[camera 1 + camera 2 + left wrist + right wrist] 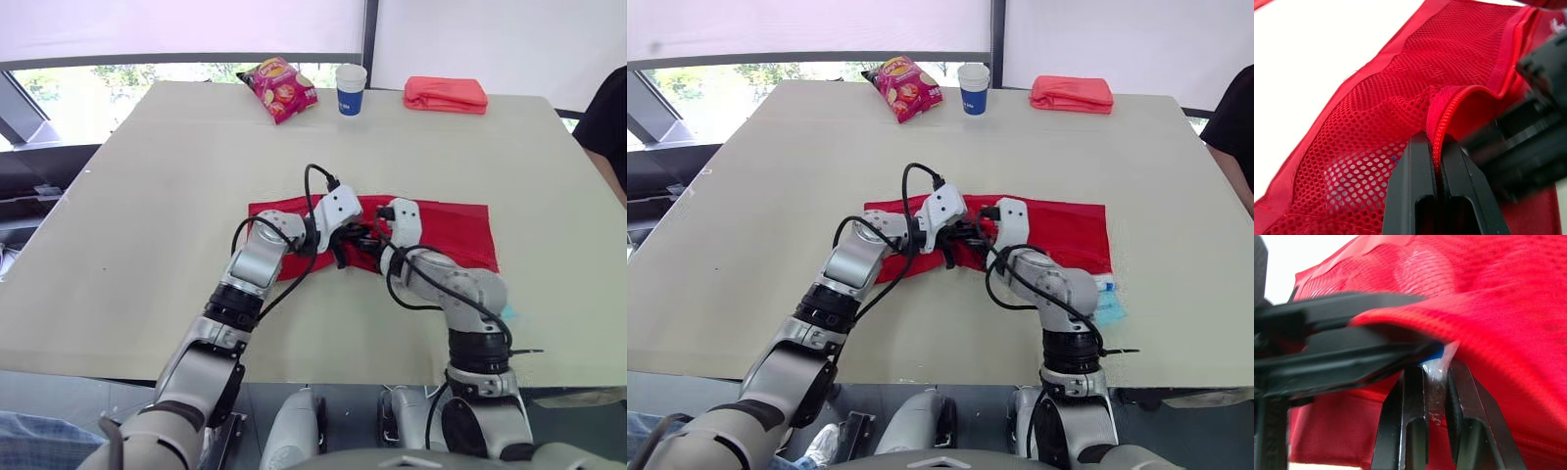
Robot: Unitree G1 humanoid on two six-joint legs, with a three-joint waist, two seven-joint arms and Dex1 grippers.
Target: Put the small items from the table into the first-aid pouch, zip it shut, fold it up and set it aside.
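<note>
Here we see a wide beige table before windows with white blinds drawn partway. The red mesh first-aid pouch lies flat near its middle. Our left gripper is clenched on the pouch's zipper edge, holding it raised; our right gripper, just beside it, pinches a small clear packet with a blue patch at the pouch's mouth. Along the far edge sit a folded red cloth, a pink crisp bag whose logo we cannot read, and a white-and-blue cup. A pale blue packet lies at the pouch's near right corner, partly behind the right arm
</note>
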